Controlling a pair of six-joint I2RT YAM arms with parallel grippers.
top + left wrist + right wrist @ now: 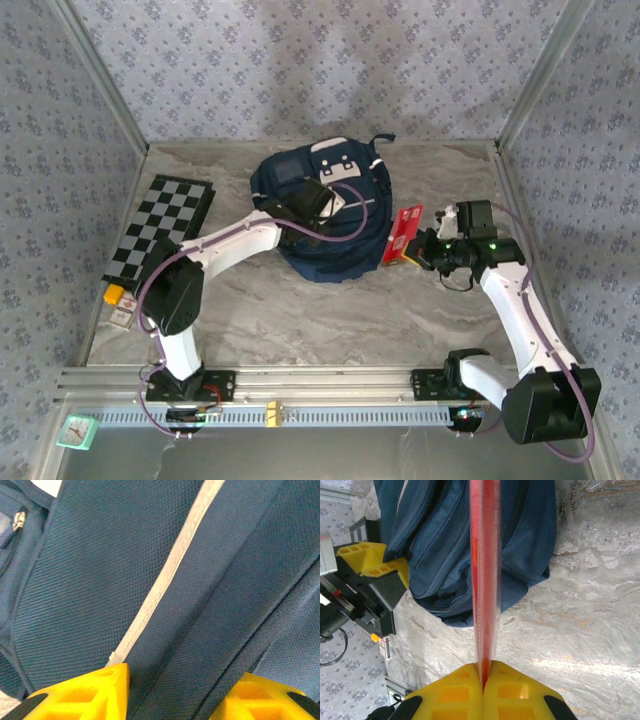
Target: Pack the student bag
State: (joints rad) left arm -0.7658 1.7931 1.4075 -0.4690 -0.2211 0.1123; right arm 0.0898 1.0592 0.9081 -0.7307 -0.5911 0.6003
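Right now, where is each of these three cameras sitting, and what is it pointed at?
Top external: above and behind, looking down on table, both arms, backpack.
Left wrist: on the left arm, close on backpack fabric; yellow fingers show.
Right wrist: facing the backpack along a gripped red flat item.
Shared: all see the backpack.

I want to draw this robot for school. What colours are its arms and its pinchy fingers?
Both arms have white links and chunky black joints, with a thin purple cable looping along each. The right arm shows tiny green lights near its wrist. The left gripper and right gripper have bright yellow fingers with square hollows, and black parts behind them.
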